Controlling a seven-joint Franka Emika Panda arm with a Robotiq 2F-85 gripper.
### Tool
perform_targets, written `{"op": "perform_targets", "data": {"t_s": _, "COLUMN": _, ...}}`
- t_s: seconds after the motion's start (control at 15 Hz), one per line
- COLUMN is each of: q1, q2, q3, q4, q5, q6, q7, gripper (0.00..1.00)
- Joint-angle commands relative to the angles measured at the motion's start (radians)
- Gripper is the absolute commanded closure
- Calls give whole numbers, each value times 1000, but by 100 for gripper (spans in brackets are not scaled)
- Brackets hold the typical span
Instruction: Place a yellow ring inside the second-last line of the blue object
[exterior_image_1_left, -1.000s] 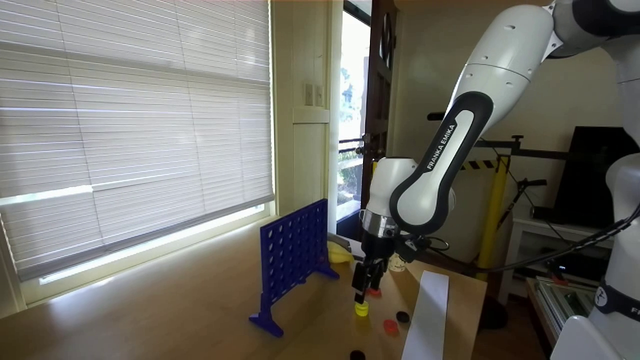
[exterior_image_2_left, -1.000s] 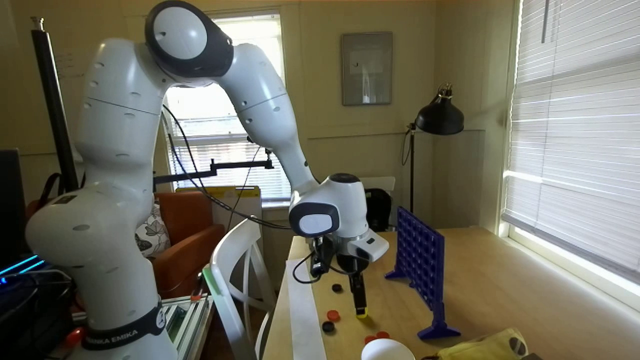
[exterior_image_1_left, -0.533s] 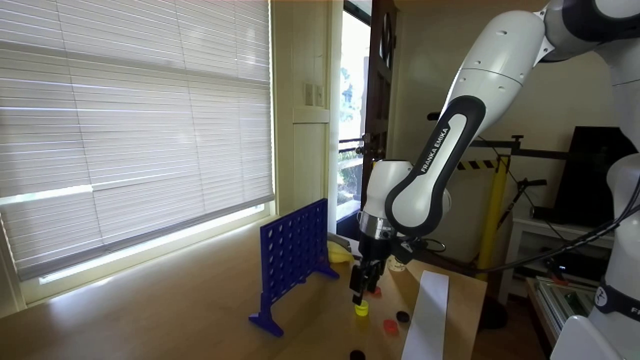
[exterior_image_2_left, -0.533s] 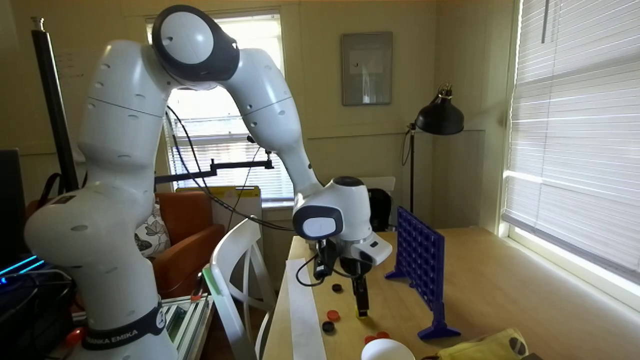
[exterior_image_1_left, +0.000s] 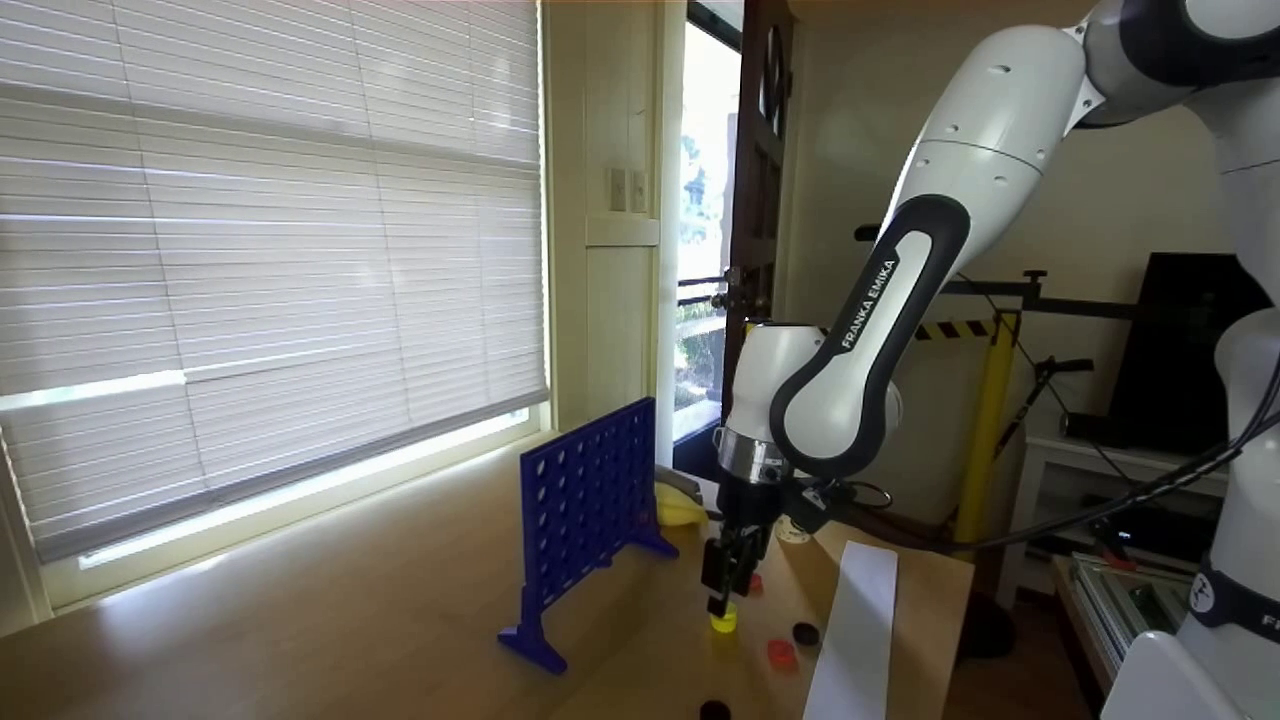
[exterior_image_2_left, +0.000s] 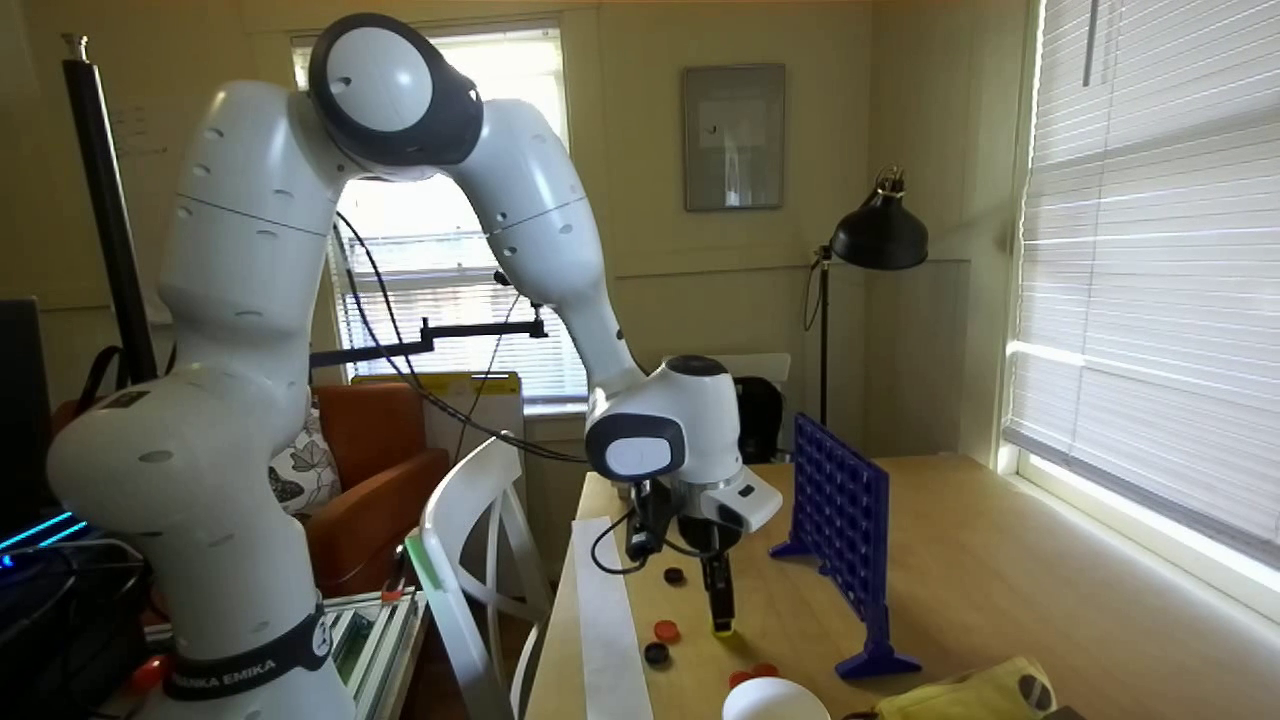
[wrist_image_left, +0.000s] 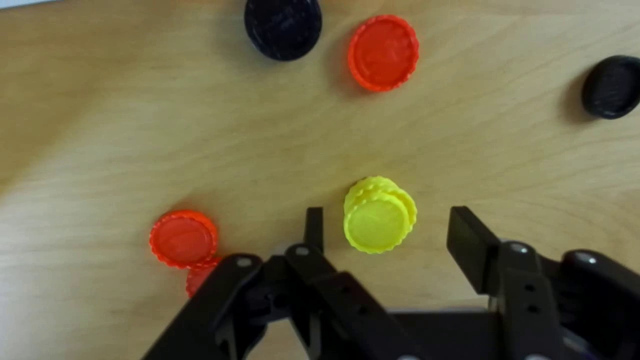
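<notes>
A small stack of yellow rings (wrist_image_left: 377, 222) with scalloped edges stands on the table, its top ring a little off-centre. It also shows in both exterior views (exterior_image_1_left: 724, 621) (exterior_image_2_left: 723, 633). My gripper (wrist_image_left: 384, 215) is open and empty, pointing down. In the wrist view its fingers are on either side of the stack, apart from it, with the left finger closer. In the exterior views my gripper (exterior_image_1_left: 730, 600) is right at the stack and partly hides it. The blue object (exterior_image_1_left: 533, 590), an upright grid board with round holes on two feet, stands beside the gripper; it also shows here (exterior_image_2_left: 876, 600).
Red discs (wrist_image_left: 383, 53) and black discs (wrist_image_left: 283, 27) lie around the stack; two touching red discs (wrist_image_left: 183, 239) are beside the left finger. A white cup (exterior_image_2_left: 775, 700), a yellow bag (exterior_image_2_left: 965, 692) and a white strip (exterior_image_1_left: 855, 630) are also on the table.
My gripper has come down slightly and shifted a little, so a fingertip now overlaps the yellow stack in an exterior view. The stack and the blue object have not moved.
</notes>
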Motion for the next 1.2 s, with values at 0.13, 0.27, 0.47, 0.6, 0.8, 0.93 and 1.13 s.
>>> {"op": "perform_targets", "data": {"t_s": 0.13, "q1": -13, "q2": 26, "q3": 9, "q4": 10, "q5": -13, "q6": 23, "q7": 26, "gripper": 51}}
{"op": "perform_targets", "data": {"t_s": 0.27, "q1": -13, "q2": 27, "q3": 10, "q4": 8, "q5": -12, "q6": 31, "q7": 27, "gripper": 53}}
{"op": "perform_targets", "data": {"t_s": 0.47, "q1": -12, "q2": 33, "q3": 8, "q4": 8, "q5": -16, "q6": 43, "q7": 28, "gripper": 54}}
{"op": "perform_targets", "data": {"t_s": 0.6, "q1": -14, "q2": 34, "q3": 8, "q4": 7, "q5": -17, "q6": 47, "q7": 27, "gripper": 53}}
{"op": "perform_targets", "data": {"t_s": 0.8, "q1": -15, "q2": 38, "q3": 6, "q4": 7, "q5": -19, "q6": 51, "q7": 26, "gripper": 56}}
{"op": "perform_targets", "data": {"t_s": 0.93, "q1": -14, "q2": 41, "q3": 4, "q4": 6, "q5": -21, "q6": 57, "q7": 27, "gripper": 63}}
{"op": "perform_targets", "data": {"t_s": 1.13, "q1": -13, "q2": 43, "q3": 3, "q4": 4, "q5": -24, "q6": 76, "q7": 26, "gripper": 88}}
